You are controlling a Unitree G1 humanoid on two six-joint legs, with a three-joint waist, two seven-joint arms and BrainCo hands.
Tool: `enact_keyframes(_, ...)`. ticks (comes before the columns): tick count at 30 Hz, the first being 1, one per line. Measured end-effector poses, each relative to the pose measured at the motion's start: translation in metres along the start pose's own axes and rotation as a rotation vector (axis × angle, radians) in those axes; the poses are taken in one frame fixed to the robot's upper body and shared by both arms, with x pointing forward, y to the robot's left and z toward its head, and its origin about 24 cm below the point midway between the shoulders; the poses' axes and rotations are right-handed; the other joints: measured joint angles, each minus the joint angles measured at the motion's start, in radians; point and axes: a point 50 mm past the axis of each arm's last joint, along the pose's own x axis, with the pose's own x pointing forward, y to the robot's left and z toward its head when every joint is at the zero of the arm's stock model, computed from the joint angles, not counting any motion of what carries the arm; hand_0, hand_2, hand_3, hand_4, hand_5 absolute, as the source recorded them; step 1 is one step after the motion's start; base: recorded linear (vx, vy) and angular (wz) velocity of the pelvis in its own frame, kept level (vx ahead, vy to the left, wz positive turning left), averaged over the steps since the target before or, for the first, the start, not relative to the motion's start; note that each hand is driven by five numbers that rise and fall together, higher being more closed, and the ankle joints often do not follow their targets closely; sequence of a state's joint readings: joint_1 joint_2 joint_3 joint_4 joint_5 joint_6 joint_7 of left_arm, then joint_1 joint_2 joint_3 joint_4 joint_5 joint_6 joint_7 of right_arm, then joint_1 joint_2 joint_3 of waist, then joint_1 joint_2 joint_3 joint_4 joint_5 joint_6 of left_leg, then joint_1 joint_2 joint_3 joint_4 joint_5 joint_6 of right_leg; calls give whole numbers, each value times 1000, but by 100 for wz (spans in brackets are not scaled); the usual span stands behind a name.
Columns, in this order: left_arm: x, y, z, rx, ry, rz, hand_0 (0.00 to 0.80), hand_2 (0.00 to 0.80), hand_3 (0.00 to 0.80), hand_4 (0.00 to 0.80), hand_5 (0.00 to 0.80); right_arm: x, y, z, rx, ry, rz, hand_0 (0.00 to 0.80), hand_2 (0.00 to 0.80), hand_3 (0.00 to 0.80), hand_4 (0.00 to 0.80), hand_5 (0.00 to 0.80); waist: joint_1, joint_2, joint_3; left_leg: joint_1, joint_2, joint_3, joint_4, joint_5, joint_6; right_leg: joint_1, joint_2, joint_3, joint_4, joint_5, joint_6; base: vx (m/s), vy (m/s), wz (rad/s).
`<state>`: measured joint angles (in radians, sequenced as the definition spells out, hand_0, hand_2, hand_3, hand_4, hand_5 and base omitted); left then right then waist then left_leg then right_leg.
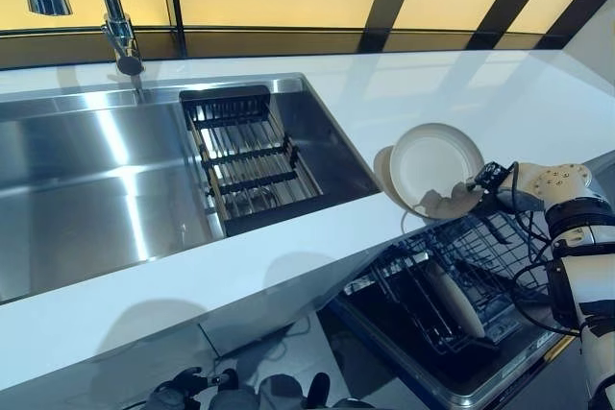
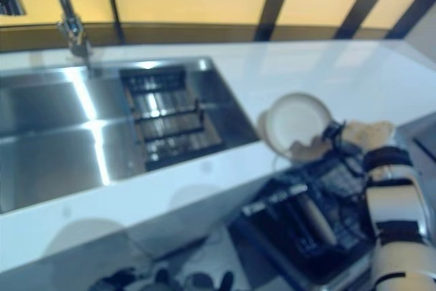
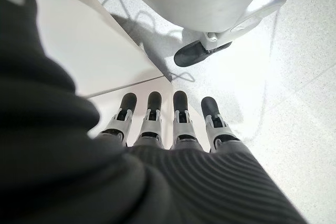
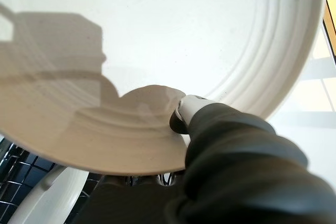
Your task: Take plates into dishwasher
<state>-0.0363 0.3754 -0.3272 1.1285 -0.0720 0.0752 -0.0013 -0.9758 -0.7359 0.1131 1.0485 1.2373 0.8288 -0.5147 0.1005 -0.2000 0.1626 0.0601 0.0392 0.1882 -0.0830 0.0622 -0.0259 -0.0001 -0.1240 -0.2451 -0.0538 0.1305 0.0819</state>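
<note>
A white plate (image 1: pixel 437 165) stands tilted at the counter's front edge, above the open dishwasher. My right hand (image 1: pixel 461 201) grips its lower rim. In the right wrist view the plate (image 4: pixel 157 35) fills the picture and my thumb (image 4: pixel 181 114) presses on its face. Below it is the pulled-out black wire dishwasher rack (image 1: pixel 500 247), with another pale plate (image 1: pixel 452 300) standing in it on edge. My left hand (image 3: pixel 178 124) hangs in front of the counter with its fingers straight, holding nothing.
A steel sink (image 1: pixel 96 170) takes up the counter's left, with a black slatted rack (image 1: pixel 250 160) inside it and a tap (image 1: pixel 120 36) behind. White countertop (image 1: pixel 461 93) runs to the right. The dishwasher door (image 1: pixel 461 386) juts out below.
</note>
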Motion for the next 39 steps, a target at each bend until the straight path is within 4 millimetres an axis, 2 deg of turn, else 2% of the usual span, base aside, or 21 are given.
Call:
enact_keyframes(5,0,-1,-2,0,4,-2,0,0,0,0,0,2,-5,-1,-3,7,-16,800,800,800,800,800,0,13,-5,3,6,-1,-1,-3,0,-4,1,0,14,9,8,0,0,0)
enact_keyframes(6,0,-1,-3,0,6,-3,0,0,0,0,0,3,-6,-1,-2,7,-21,734,734,734,734,734,0,17,-6,2,7,-1,-3,-2,1,-4,0,0,14,11,10,0,0,0)
enact_keyframes(7,-1,-2,-4,0,9,-4,0,0,0,0,0,3,-7,-1,-1,8,-29,590,590,590,590,590,1,21,-8,2,7,-1,-5,-2,1,-4,0,0,14,11,10,0,0,0)
enact_keyframes(8,-1,-2,-5,-1,12,-5,0,0,0,0,0,3,-8,-1,0,7,-37,549,549,549,549,549,0,25,-9,2,8,-1,-5,-2,1,-4,1,0,14,11,10,0,0,0)
enact_keyframes(9,-1,-3,-6,-1,13,-6,0,0,0,0,0,2,-8,0,1,6,-40,433,433,433,433,433,0,27,-10,2,8,-1,-5,-2,1,-4,1,0,14,11,10,0,0,0)
enact_keyframes(10,-1,-4,-7,-1,16,-8,0,0,0,0,0,2,-10,1,4,4,-49,0,0,0,0,0,1,34,-11,0,7,-1,-5,-2,1,-5,1,0,14,10,10,0,0,0)
enact_keyframes(13,-1,-4,-9,-1,20,-9,0,0,0,0,0,2,-12,1,14,4,-65,0,0,0,0,0,2,36,-11,-1,4,-1,-1,-1,1,-5,-2,0,8,8,12,0,0,0)
enact_keyframes(15,-1,-5,-10,-1,23,-10,0,0,0,0,0,2,-13,2,21,0,-72,0,0,0,0,0,4,34,-12,-3,-1,0,5,-1,1,-3,-6,-3,5,-8,24,0,0,0)
enact_keyframes(27,-1,-4,-10,5,23,-10,0,0,0,0,0,5,-24,6,127,-67,-132,0,0,0,0,0,20,24,-19,-2,-8,-8,4,-9,5,-6,-9,-11,19,0,10,8,4,1)
enact_keyframes(30,-1,-4,-10,5,23,-9,0,0,0,0,0,5,-23,7,142,-82,-130,0,0,0,0,0,22,26,-18,-3,1,-4,-2,-6,9,-15,-3,-11,19,23,24,-4,9,-5)
enact_keyframes(32,-1,-4,-9,5,22,-10,0,0,0,0,0,5,-23,9,157,-98,-130,0,0,0,0,0,23,32,-14,-2,10,-3,-6,-5,11,-19,-1,-11,26,39,45,0,0,0)
enact_keyframes(39,-1,-5,-10,13,24,-14,0,0,0,0,0,2,-23,15,198,-141,-138,0,0,0,0,0,23,49,-2,-4,5,-1,-7,-1,16,-31,-4,-11,44,41,47,-3,2,-2)
